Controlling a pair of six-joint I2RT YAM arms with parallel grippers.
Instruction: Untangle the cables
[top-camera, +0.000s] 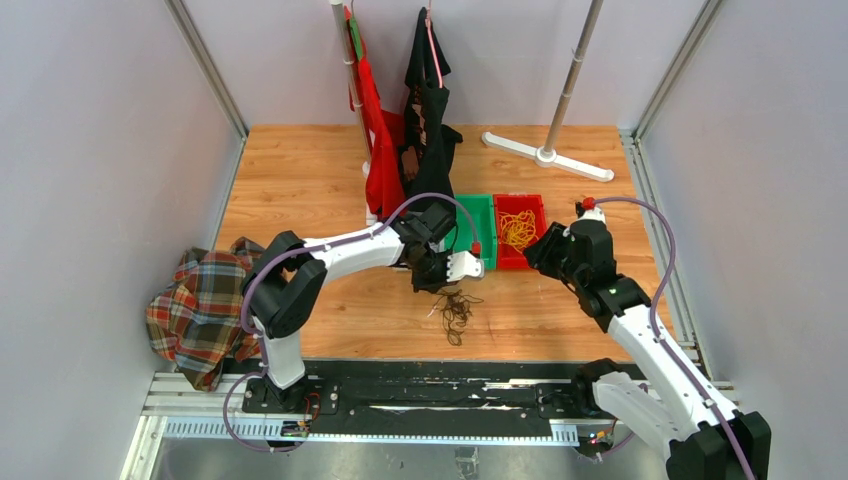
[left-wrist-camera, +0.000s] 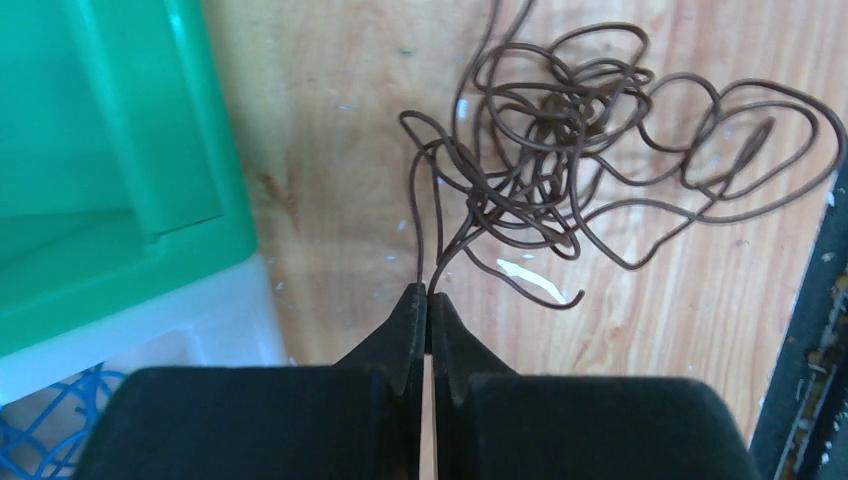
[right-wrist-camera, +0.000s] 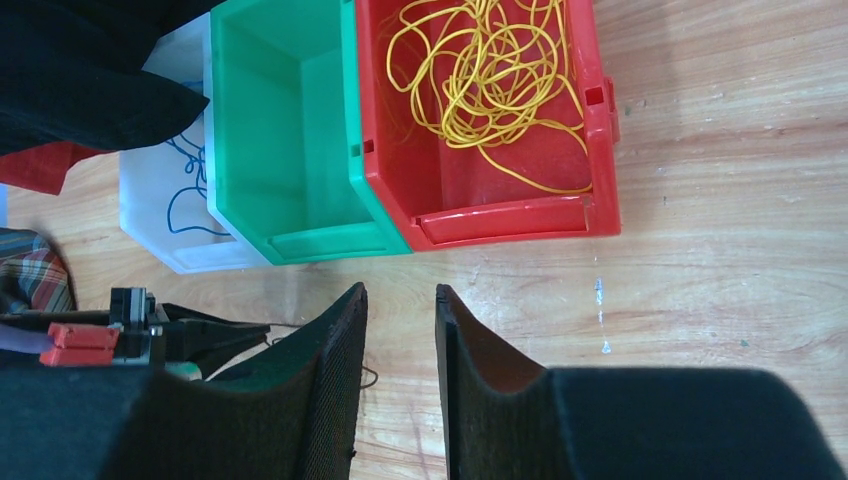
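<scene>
A dark brown cable tangle (top-camera: 455, 308) lies on the wooden table; in the left wrist view (left-wrist-camera: 560, 150) it spreads out just beyond my fingertips. My left gripper (left-wrist-camera: 428, 292) is shut on a strand that runs from this tangle; from above it (top-camera: 435, 280) sits beside the white bin. A yellow cable (right-wrist-camera: 490, 70) lies in the red bin (right-wrist-camera: 500, 220). A blue cable (right-wrist-camera: 185, 180) lies in the white bin (right-wrist-camera: 150, 215). My right gripper (right-wrist-camera: 400, 295) is open and empty, above bare wood in front of the bins, and shows from above (top-camera: 540, 255).
The green bin (right-wrist-camera: 290, 243) between the white and red bins holds nothing. A plaid cloth (top-camera: 200, 310) lies at the left edge. Red (top-camera: 380, 150) and black (top-camera: 430, 110) garments hang on a rack behind the bins. A white stand base (top-camera: 545, 155) is at the back right.
</scene>
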